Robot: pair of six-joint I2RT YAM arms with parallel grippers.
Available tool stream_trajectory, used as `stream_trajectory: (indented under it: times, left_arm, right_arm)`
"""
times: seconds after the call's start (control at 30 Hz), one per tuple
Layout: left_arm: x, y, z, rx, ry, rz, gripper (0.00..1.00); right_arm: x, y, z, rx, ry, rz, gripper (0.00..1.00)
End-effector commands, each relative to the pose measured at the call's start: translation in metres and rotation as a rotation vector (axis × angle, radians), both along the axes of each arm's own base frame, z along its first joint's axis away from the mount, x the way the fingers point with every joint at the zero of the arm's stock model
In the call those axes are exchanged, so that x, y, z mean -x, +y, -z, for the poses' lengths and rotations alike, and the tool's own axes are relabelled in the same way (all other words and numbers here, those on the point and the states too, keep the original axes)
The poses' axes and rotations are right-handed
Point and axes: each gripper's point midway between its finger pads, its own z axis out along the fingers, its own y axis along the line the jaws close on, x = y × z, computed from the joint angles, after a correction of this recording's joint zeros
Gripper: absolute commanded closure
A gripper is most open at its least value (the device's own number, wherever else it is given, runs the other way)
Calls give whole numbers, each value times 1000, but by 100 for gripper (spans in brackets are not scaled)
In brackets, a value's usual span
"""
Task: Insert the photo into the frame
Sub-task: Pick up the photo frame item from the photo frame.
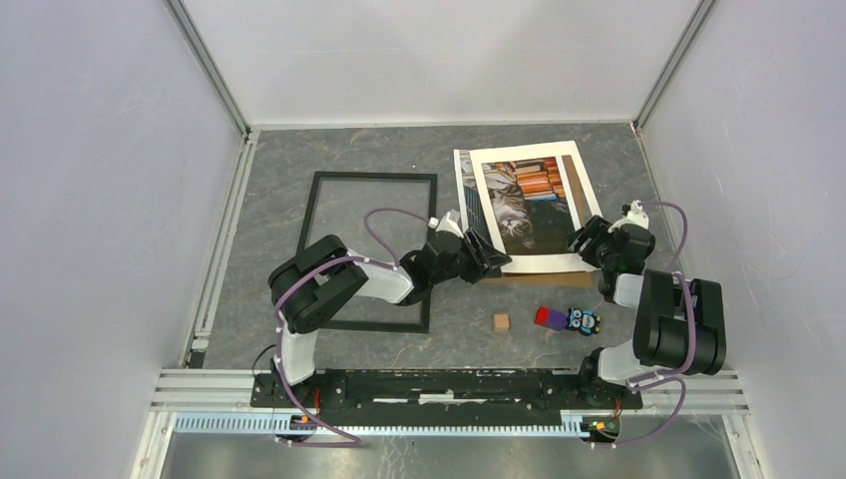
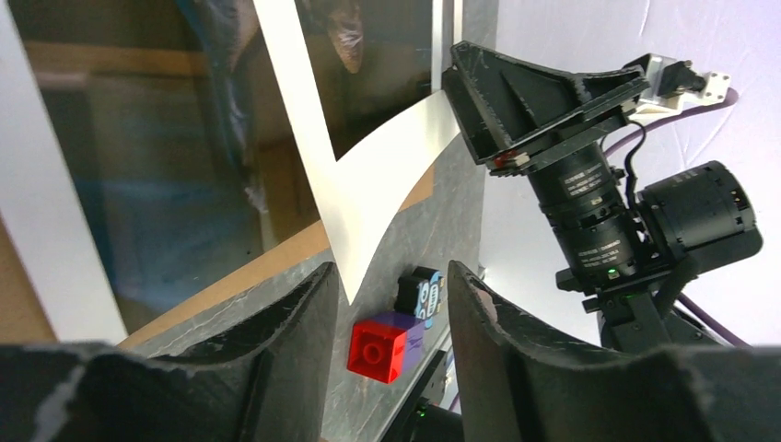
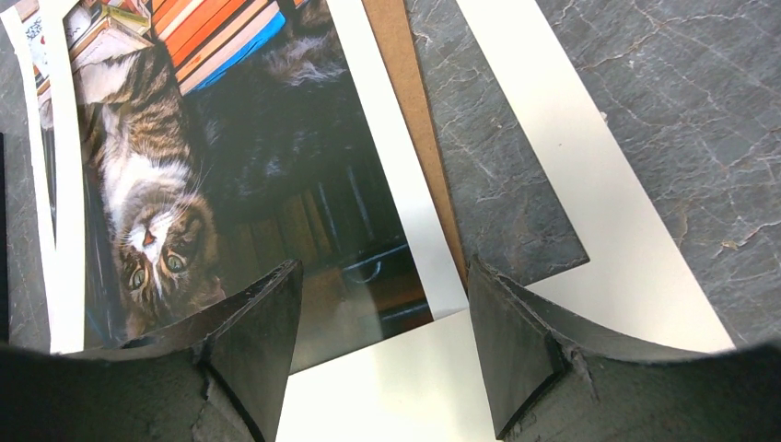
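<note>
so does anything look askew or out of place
Yes, the white mat lies skewed off the cat photo; the brown backing board and table show through its opening, so the stack isn't squared.

Robotics lab test cell. Boxed in on three sides by plain white panels [image 1: 100, 180] set in aluminium extrusion posts [image 1: 207, 62]. Grey stone-pattern tabletop [image 1: 399, 150], edged at near side with slotted metal rail [image 1: 200, 384]. Left arm [image 1: 319, 284] and right arm [image 1: 678, 324] bolted side by side to black base bar [image 1: 449, 389]. Purple cables [image 1: 382, 212] looped loose. Bare-lens camera [image 2: 589, 216] mounted on wrist.
</note>
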Motion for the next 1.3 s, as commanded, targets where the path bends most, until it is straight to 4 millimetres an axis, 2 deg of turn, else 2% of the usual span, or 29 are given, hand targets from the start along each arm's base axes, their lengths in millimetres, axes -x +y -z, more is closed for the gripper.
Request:
stream_trajectory:
  times: [0.0,0.17,0.57,0.73,0.87,0.93,1.13,1.27]
  left_arm:
    - [-15,-16,-35,87,-63,-27,49]
    - [-21,-25,-30,73,-52,-24,55]
    - [-36,-35,-18,52,-21,-42,58]
    - [-43,-35,-10,61,-2,-39,58]
    - [-47,-39,-7,88,16,-23,58]
    - [-51,-41,-9,105,19,-12,58]
    - [-54,-52,-11,140,36,19,57]
    - [-56,-59,-13,142,31,47,57]
  right_arm:
    - [7,7,10,-32,27,-23,29]
    - [7,8,10,-35,26,-25,29]
    - [8,12,11,-48,24,-43,29]
    - [5,35,0,-70,-21,-116,30]
    - [3,62,-9,-82,-43,-207,37]
    - [6,70,-7,-76,-36,-219,40]
    - [8,77,7,-99,6,-232,50]
    - [9,79,11,-111,14,-239,52]
